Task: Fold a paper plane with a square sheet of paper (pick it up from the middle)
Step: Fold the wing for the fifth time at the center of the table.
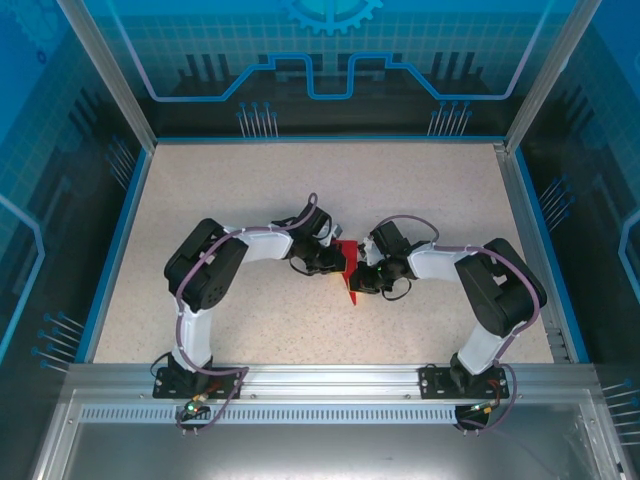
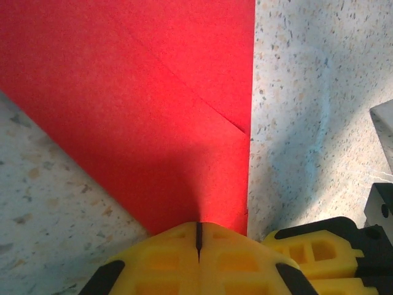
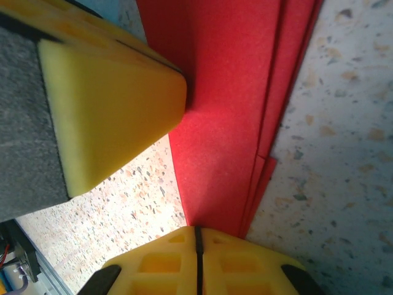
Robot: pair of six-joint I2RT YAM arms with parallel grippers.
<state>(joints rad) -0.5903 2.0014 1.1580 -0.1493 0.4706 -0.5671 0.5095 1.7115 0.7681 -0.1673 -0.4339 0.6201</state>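
**A:** Where did the paper [image 2: 123, 110] lie from your jaws at that moment?

**B:** Straight ahead of both. Your left jaws were together, tips down on its near corner. The red spread away ahead of them and off to their left, flat on the tabletop [image 2: 307, 92]. Your right jaws were together too, tips on a narrower, layered end.

**A:** Was either pair clamped on it?

**B:** You couldn't have told. The paper ran up to the closed tips and out of sight, so a layer may have been pinched or only pressed.

**A:** And its long axis?

**B:** From your right jaws it ran straight ahead, with the stacked fold edges just to their right. From your left jaws one straight edge ran directly ahead, and a diagonal crease crossed over to meet it.

**A:** Which arm was nearer?

**B:** Neither, really. Both sat on the paper, facing each other across it, your left jaws just ahead-left of your right ones. I'd judge the next crease turns on that long edge between them.
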